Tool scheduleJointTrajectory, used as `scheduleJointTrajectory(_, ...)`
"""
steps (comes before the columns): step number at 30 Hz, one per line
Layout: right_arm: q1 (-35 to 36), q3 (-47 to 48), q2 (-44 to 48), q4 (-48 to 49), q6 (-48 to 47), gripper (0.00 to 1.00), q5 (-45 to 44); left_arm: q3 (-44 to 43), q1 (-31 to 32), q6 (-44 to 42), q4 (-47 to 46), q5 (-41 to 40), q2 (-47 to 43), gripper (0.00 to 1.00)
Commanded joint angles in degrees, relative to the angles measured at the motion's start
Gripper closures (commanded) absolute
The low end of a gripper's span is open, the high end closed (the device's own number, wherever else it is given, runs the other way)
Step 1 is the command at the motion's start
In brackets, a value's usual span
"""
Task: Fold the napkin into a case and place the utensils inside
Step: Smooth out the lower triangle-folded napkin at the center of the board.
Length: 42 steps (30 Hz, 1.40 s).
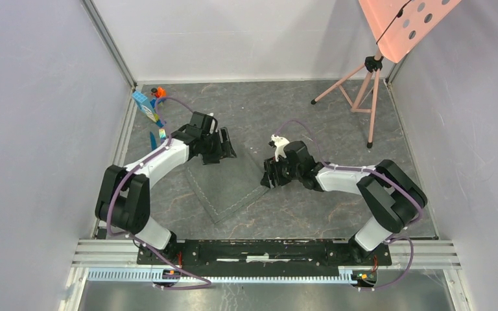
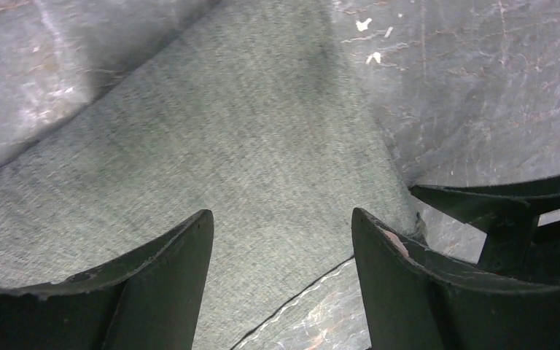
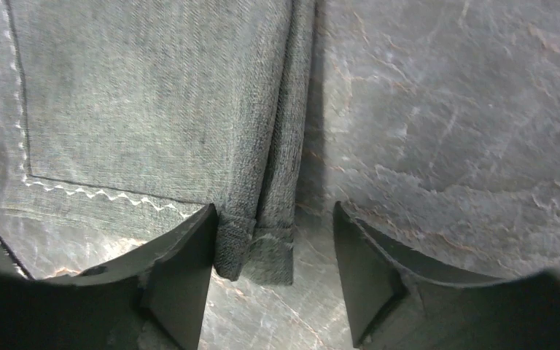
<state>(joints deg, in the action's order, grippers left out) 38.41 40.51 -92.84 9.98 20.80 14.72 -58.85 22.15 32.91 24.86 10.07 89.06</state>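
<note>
The dark grey napkin [image 1: 228,186] lies flat on the table between both arms, folded over in layers, with a pale stitched line along its near left edge. My left gripper [image 1: 225,153] hovers open over its far corner. In the left wrist view the cloth [image 2: 248,146] and its edge pass under the open left gripper [image 2: 281,219]. My right gripper [image 1: 269,176] is open at the napkin's right corner. There the doubled fold [image 3: 277,175] ends between the fingers of the right gripper [image 3: 273,211], touching the left one. The utensils, a blue knife [image 1: 153,140] and a rainbow-headed fork [image 1: 162,134], lie at the far left.
Blue [image 1: 144,103] and orange [image 1: 161,92] toy blocks sit in the far left corner by the wall rail. A pink tripod [image 1: 363,97] with a perforated board [image 1: 405,23] stands at the far right. A dark shape [image 2: 510,211] juts in at the right of the left wrist view.
</note>
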Motion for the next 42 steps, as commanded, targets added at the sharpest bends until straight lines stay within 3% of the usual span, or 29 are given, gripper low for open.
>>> scheduleJointTrajectory(1, -0.5, -4.3, 0.9, 2.0, -1.6, 0.44, -5.2, 2.9, -2.5, 3.2, -3.7, 2.4, -4.4, 0.24)
scheduleJointTrajectory(3, -1.7, -5.9, 1.0, 3.5, -1.1, 0.57, -5.8, 4.1, -3.2, 3.5, -3.9, 3.2, -5.7, 0.24)
scheduleJointTrajectory(10, -7.2, -10.4, 2.6, 5.9, -0.7, 0.84, -2.6, 6.8, -4.2, 4.2, -4.4, 5.0, -8.1, 0.24)
scheduleJointTrajectory(15, -9.2, -11.9, 6.2, 3.9, -3.2, 0.81, -2.4, 9.2, -4.9, 5.0, -6.2, 4.9, -8.6, 0.24)
scheduleJointTrajectory(20, -9.3, -7.9, 9.0, -1.9, -6.7, 0.44, -0.9, 10.4, -5.9, 5.9, -7.6, 4.3, -7.4, 0.26)
scheduleJointTrajectory(24, -8.9, -4.4, 12.2, -4.5, -6.9, 0.33, -0.2, 12.7, -6.9, 6.4, -9.2, -0.3, -7.1, 0.26)
scheduleJointTrajectory(28, -7.1, -2.6, 11.6, -2.3, -4.3, 0.34, 3.2, 13.5, -7.4, 6.1, -9.8, -3.9, -3.5, 0.26)
scheduleJointTrajectory(33, -7.2, -6.6, 7.2, 8.1, 0.4, 0.53, 8.1, 15.5, -7.4, 6.6, -11.6, -7.9, -1.1, 0.27)
scheduleJointTrajectory(36, -8.1, -9.1, 3.7, 9.9, 0.6, 0.64, 6.7, 15.0, -7.3, 6.0, -10.7, -5.9, -2.3, 0.32)
scheduleJointTrajectory(42, -9.0, -10.3, 3.6, 4.7, -2.8, 0.68, -0.2, 12.6, -7.6, 6.0, -4.9, -5.0, -10.8, 0.24)
